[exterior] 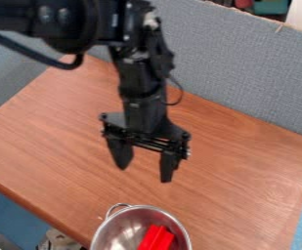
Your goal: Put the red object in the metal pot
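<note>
1. Tabletop (62,127): a brown wooden surface that runs diagonally through the view, with a grey-blue partition wall (232,68) behind it and a blue floor strip (10,220) below its near edge.
2. Arm (101,24): a black robot arm that enters from the upper left and bends down over the middle of the table, wrist vertical.
3. Gripper (142,163): it points straight down above bare wood. The two dark fingers (119,154) stand wide apart, and nothing is between them. It is clear of the pot and higher in the view than the rim.
4. Metal pot (114,230): a round, shiny steel vessel at the bottom edge of the view, partly cut off by the frame, with its rolled rim bright on the left side. It sits at the near edge of the table, directly below the gripper in the view.
5. Red object (156,237): a bright red bar inside the pot, lying toward the right half of the interior. Its lower end is cut off by the frame, so its full length cannot be told.
</note>
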You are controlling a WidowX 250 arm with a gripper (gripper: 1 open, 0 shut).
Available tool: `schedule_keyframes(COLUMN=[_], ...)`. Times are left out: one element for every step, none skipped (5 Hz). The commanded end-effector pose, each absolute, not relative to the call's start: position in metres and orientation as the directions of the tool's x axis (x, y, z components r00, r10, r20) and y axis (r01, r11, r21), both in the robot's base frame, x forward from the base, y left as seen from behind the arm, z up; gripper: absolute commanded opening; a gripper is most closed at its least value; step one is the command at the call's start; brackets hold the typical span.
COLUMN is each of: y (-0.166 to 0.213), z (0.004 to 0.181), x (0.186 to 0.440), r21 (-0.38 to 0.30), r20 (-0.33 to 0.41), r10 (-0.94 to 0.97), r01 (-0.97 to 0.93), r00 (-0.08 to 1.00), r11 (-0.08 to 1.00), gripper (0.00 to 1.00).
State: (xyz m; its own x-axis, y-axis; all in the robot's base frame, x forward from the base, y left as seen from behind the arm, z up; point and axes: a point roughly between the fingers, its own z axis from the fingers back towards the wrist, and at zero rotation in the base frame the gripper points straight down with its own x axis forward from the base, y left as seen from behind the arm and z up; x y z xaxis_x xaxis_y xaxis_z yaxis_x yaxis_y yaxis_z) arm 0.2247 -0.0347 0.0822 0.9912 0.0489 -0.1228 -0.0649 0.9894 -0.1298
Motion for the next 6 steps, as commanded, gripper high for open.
schedule_keyframes(y=[-0.023, -0.007, -0.036, -0.061, -0.046, -0.018], z=[0.063, 0.04, 0.042, 0.023, 0.004, -0.018], x=[0.259, 0.269, 0.242, 0.214, 0.209, 0.207], r21=[-0.142, -0.149, -0.11, -0.13, -0.145, -0.168], r20=[-0.096, -0.115, -0.095, -0.091, -0.091, -0.092], r10=[-0.149, -0.33, -0.348, -0.355, -0.317, -0.25], r01=[0.135, 0.312, 0.337, 0.342, 0.303, 0.233], r00=[0.984, 0.937, 0.933, 0.93, 0.944, 0.964], r11=[0.981, 0.938, 0.935, 0.931, 0.942, 0.958], gripper=[1.0, 1.0, 1.0, 1.0, 1.0, 1.0])
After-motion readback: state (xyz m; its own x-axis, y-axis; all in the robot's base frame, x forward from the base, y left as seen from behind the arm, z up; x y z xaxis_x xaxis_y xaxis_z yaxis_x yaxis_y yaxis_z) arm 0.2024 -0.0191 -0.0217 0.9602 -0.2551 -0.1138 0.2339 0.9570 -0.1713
